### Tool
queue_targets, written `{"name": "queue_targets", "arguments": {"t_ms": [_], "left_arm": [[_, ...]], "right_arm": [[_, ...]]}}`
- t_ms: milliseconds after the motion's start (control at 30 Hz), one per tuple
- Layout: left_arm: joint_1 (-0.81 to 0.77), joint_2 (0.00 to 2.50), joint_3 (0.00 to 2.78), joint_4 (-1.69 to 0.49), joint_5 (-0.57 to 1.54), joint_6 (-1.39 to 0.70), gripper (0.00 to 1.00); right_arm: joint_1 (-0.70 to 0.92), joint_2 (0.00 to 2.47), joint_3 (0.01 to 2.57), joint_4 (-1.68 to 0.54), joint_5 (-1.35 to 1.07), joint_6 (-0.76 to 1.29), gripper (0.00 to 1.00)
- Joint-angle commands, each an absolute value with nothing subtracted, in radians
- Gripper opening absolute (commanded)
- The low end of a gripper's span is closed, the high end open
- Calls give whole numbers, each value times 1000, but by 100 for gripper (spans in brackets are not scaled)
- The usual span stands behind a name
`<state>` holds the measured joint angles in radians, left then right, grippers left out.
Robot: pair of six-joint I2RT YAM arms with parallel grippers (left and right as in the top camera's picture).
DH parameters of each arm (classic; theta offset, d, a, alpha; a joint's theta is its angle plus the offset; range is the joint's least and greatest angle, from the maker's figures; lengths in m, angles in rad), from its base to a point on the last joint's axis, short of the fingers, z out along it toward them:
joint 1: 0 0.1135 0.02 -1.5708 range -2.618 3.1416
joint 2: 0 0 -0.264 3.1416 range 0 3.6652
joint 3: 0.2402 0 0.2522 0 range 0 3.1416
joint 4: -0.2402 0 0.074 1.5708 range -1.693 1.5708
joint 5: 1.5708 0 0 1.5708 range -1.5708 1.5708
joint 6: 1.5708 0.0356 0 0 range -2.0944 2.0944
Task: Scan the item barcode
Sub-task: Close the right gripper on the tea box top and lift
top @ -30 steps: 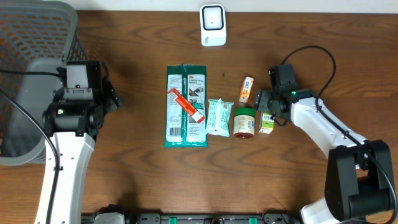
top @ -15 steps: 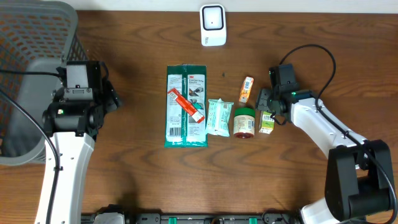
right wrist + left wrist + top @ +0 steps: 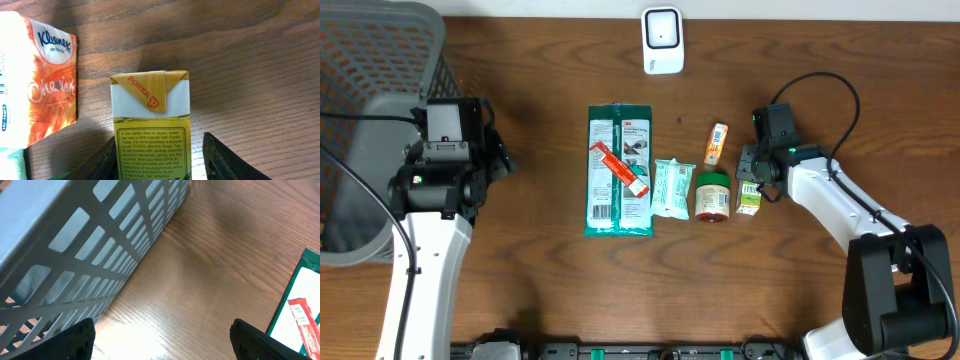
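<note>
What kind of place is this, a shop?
Probably a mock shop checkout on a wooden table: a white scanner at the far edge, a green pack, a jar and a tea carton laid in a row, and a grey mesh basket.

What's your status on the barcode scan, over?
Left gripper open, empty, by basket. Right gripper open, straddling tea carton, not yet clamped. Jar close beside it.

Grey mesh basket point(image 3: 370, 60) at far left; red tube point(image 3: 621, 170) diagonally atop flat green pack point(image 3: 608, 208).
</note>
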<state>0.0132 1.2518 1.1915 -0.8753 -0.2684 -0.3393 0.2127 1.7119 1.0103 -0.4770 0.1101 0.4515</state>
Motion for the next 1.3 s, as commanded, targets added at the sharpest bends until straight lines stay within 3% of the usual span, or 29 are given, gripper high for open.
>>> {"name": "queue_targets", "arguments": {"t_ms": [0,100,633,933,1167,1267], "left_arm": [[19,1248,1202,-878,-281,-331,87],[19,1248,1202,-878,-281,-331,87],[19,1248,1202,-878,-281,-331,87],[19,1248,1202,-878,-281,-330,87],[19,1248,1202,-878,-281,-331,87],[19,1248,1202,-878,-281,-331,87]], "right_arm": [[210,1708,1015,-479,130,447,44],[210,1708,1015,-486,130,447,37],[209,1691,1018,-490,130,402,34],[209,1516,1025,-482,134,308,32],[209,1430,1025,-466,351,310,32],[209,1433,1024,-423,448,336,27]]}}
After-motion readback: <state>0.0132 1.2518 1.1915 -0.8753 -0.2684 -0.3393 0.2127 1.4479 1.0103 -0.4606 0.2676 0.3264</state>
